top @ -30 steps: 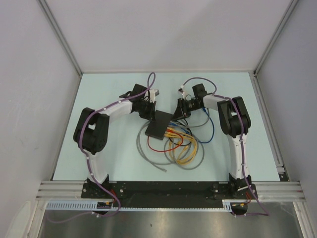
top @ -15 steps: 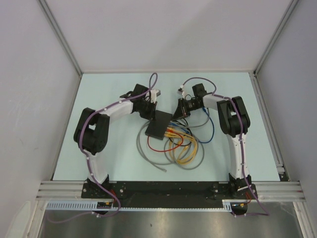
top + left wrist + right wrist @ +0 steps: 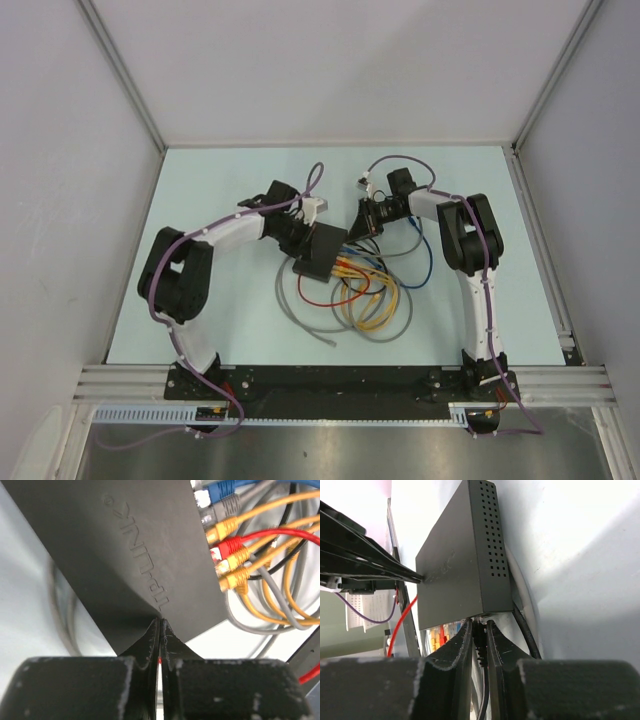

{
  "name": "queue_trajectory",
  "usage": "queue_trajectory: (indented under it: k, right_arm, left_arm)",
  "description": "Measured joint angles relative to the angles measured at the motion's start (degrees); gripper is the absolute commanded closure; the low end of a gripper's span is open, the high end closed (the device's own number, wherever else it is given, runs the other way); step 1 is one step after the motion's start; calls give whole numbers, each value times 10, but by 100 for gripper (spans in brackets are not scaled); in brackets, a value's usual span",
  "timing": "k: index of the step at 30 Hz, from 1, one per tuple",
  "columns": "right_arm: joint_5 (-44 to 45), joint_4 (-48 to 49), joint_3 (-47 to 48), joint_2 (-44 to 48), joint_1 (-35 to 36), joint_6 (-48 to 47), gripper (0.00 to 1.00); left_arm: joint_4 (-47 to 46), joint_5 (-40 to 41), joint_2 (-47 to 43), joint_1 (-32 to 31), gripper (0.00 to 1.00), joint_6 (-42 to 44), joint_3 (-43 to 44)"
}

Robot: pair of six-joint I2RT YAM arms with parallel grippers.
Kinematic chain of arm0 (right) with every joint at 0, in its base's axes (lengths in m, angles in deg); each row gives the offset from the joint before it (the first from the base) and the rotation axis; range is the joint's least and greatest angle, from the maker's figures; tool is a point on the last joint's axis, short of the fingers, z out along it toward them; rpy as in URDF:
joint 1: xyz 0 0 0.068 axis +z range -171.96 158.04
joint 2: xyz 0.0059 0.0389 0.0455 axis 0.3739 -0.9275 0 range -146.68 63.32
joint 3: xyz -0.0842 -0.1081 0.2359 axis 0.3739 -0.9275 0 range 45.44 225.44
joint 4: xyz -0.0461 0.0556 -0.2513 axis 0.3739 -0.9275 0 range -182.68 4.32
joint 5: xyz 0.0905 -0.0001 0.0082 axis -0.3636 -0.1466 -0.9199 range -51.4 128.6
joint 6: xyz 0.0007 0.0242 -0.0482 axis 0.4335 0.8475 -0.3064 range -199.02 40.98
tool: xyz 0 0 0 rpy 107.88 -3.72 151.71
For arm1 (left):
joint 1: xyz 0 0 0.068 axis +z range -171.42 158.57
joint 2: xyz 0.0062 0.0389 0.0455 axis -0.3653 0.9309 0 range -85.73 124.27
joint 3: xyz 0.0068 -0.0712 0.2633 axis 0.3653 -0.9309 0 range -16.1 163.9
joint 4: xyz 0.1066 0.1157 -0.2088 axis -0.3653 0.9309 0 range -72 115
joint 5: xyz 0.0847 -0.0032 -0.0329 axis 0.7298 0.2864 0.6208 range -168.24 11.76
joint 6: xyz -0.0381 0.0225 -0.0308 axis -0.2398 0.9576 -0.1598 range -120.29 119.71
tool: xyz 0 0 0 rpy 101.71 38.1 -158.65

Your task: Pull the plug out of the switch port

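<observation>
1. Where the table (image 3: 245, 322) lies nearest the arm bases, loose cables (image 3: 368, 305) in yellow, red, grey and blue loop over one another.
2. Just beyond them the switch (image 3: 320, 252) lies flat near the table's middle, set at a slant, with its port edge turned toward the cables.
3. A row of plugs (image 3: 225, 550) sits in that edge: blue, grey, yellow, red, then two more yellow.
4. The left gripper (image 3: 159, 624) has its fingers pressed together with nothing between them. The joined tips touch the switch's top face, beside the embossed logo.
5. The right gripper (image 3: 480, 625) is at the far end of the port edge. Its fingers are narrowed to a slit around a thin black cable (image 3: 482, 665), right where that cable meets the switch. I cannot tell whether they pinch the plug body itself.
6. Farthest back, the two forearms reach in toward the switch, one from each side.
</observation>
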Motion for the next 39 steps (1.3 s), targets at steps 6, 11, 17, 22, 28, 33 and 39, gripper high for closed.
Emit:
queue_trajectory:
  k: [6,11,17,22,28,33,39]
  right_arm:
    - [7,-14,5,0,0,-19,100]
    - [10,-22,7,0,0,-38,100]
    - [11,-33,10,1,0,-70,100]
    - [8,-49,16,1,0,-102,100]
    - [8,-68,21,4,0,-132,100]
    - [8,-60,19,4,0,-106,100]
    - [10,-54,17,4,3,-90,100]
  left_arm:
    - [-8,16,-1,-16,100,4,-5]
    - [-16,25,0,-25,100,4,-5]
    - [-20,25,9,-25,100,2,2]
    - [-28,22,15,-25,100,-2,6]
    - [-34,22,17,-25,100,-2,6]
    - [-34,22,17,-25,100,-2,6]
    - [-34,22,17,-25,100,-2,7]
